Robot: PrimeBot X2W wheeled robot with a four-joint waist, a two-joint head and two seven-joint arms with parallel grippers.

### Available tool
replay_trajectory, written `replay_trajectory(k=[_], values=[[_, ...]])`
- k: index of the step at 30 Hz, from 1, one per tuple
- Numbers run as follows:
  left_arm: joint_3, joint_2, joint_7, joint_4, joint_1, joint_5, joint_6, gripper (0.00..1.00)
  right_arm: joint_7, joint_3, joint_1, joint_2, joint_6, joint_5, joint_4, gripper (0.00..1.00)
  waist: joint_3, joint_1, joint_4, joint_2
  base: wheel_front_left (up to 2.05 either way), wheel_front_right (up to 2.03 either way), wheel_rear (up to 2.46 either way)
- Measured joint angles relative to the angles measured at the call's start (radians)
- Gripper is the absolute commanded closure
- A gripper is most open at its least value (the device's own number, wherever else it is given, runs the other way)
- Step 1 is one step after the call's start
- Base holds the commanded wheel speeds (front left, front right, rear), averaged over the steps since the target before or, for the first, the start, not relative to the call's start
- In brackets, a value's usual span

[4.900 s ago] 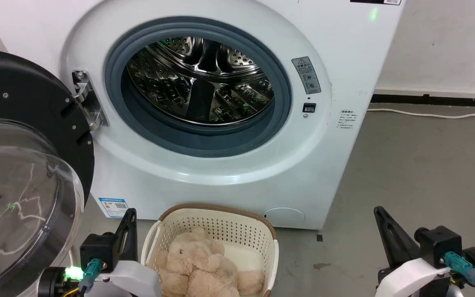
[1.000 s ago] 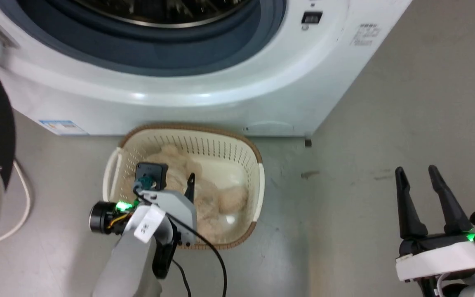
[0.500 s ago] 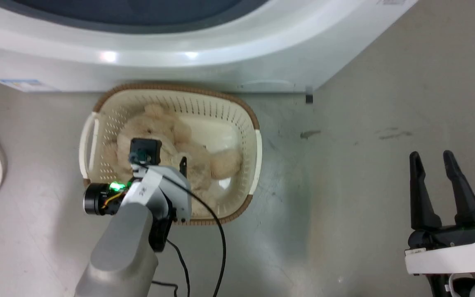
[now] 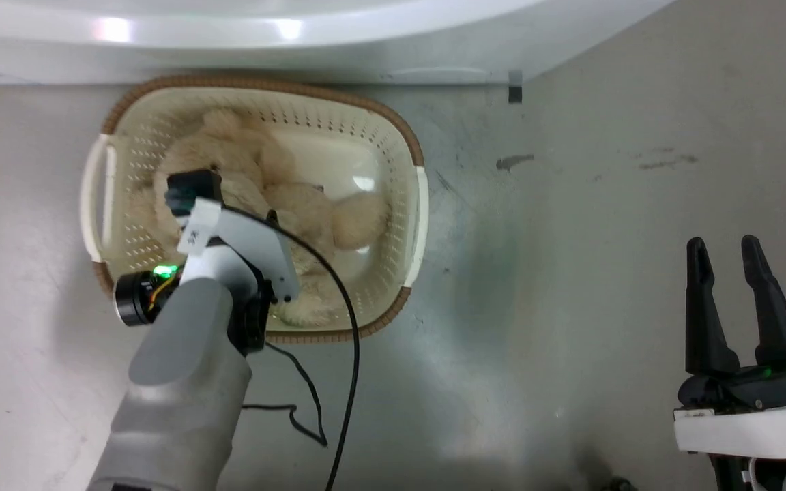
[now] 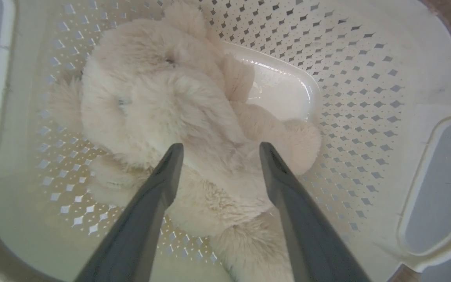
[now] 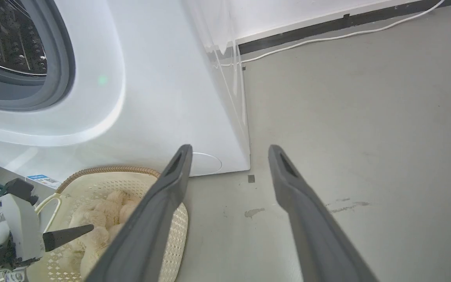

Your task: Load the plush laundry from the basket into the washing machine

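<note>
With the left gripper (image 5: 221, 145), reaches down into the basket (image 5: 366, 78), fingers spread apart and clamped on nothing, tips straddling the teddy bear (image 5: 163, 102) at its middle; cannot tell whether touching the fur. Holds the right gripper (image 4: 722, 242) well off to the right over bare floor (image 4: 570, 307), fingers likewise parted, empty.

Finds the bear fluffy and pale beige, sprawled across the left half of the basket, big round head toward the far side, one rounded paw stretched right.

Leaves it lying as it did half a second ago. Has dipped the head camera since, so shows the basket higher and just a strip of the washing machine (image 4: 366, 27). Had the left gripper outside the basket five seconds back.

Shows, from the right wrist, the machine's grey-ringed porthole and steel drum; from the left wrist, two small dark marks on the bear's head; from the head, a black cable (image 4: 351, 354) trailing off the left arm.
</note>
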State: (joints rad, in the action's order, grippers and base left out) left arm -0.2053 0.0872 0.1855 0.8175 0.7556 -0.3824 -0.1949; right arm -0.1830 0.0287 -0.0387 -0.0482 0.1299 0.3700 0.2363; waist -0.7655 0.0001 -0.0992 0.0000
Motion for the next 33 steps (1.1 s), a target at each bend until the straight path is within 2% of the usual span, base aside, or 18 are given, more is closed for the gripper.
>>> replay_trajectory(k=[5, 10, 15, 17, 28, 33], values=[[-0.015, 0.006, 0.006, 0.045, 0.056, -0.011, -0.045, 0.00, -0.011, -0.013, 0.000, 0.000, 0.000, 0.030, 0.007, 0.00, -0.047, -0.0001, -0.018, 0.0000, 0.00, 0.00, 0.00], [-0.034, 0.022, 0.027, 0.097, 0.113, -0.019, -0.111, 0.00, -0.019, -0.030, -0.002, 0.000, 0.000, 0.064, 0.010, 0.00, -0.095, 0.0000, -0.038, 0.0000, 0.00, 0.00, 0.00], [-0.047, 0.041, 0.044, 0.138, 0.153, -0.037, -0.146, 0.00, -0.032, -0.047, -0.007, 0.000, 0.000, 0.099, 0.023, 0.00, -0.138, 0.0000, -0.060, 0.0000, 0.00, 0.00, 0.00], [-0.057, 0.048, 0.043, 0.144, 0.169, -0.042, -0.151, 1.00, -0.035, -0.056, -0.008, 0.000, 0.000, 0.109, 0.024, 0.00, -0.154, -0.0001, -0.067, 0.0000, 0.00, 0.00, 0.00], [-0.107, 0.039, 0.042, 0.179, 0.229, -0.090, -0.163, 1.00, -0.058, -0.098, -0.098, 0.000, 0.000, 0.142, -0.007, 0.00, -0.189, -0.0001, -0.046, 0.0000, 0.00, 0.00, 0.00], [-0.150, 0.019, 0.024, 0.199, 0.229, -0.109, -0.118, 1.00, -0.067, -0.097, -0.125, 0.000, 0.000, 0.153, -0.036, 0.00, -0.152, -0.0001, -0.031, 0.0000, 0.00, 0.00, 0.00]])
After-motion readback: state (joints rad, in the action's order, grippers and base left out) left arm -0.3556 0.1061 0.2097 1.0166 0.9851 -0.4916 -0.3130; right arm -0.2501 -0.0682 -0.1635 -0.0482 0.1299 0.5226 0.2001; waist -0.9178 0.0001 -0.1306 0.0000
